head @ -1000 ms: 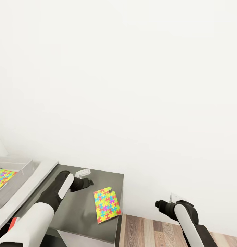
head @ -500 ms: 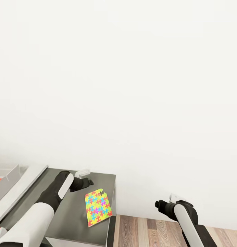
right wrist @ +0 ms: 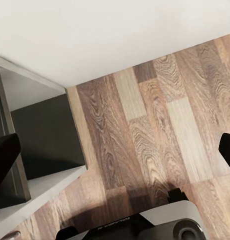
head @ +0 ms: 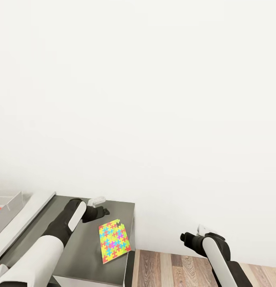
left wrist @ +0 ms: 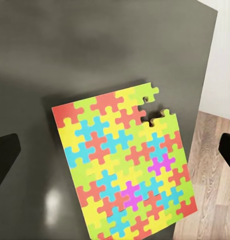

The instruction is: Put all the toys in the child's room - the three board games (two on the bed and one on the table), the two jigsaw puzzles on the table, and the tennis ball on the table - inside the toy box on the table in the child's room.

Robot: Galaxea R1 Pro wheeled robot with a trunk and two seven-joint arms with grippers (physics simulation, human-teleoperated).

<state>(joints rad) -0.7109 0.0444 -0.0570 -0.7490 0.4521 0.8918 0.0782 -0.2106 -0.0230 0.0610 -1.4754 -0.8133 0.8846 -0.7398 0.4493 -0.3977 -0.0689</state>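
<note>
Left tool (head: 99,207): hovering over the dark worktop (head: 78,255), jaws spread wide, nothing held; fingertips (left wrist: 5,157) stand apart at either side in the left wrist view.
Right tool (head: 190,239): idle above the wood floor (right wrist: 159,125), jaws likewise parted and empty.
Jigsaw puzzle (head: 114,240): lying flat directly beneath and slightly ahead of the left tool, one corner piece missing, close to the worktop's outer edge.
Toy box (head: 10,201): well off to the left tool's far side.
Handling note: thin, flat item; probably best to descend squarely, straddle a short edge near the worktop's lip, and close gently before lifting.
</note>
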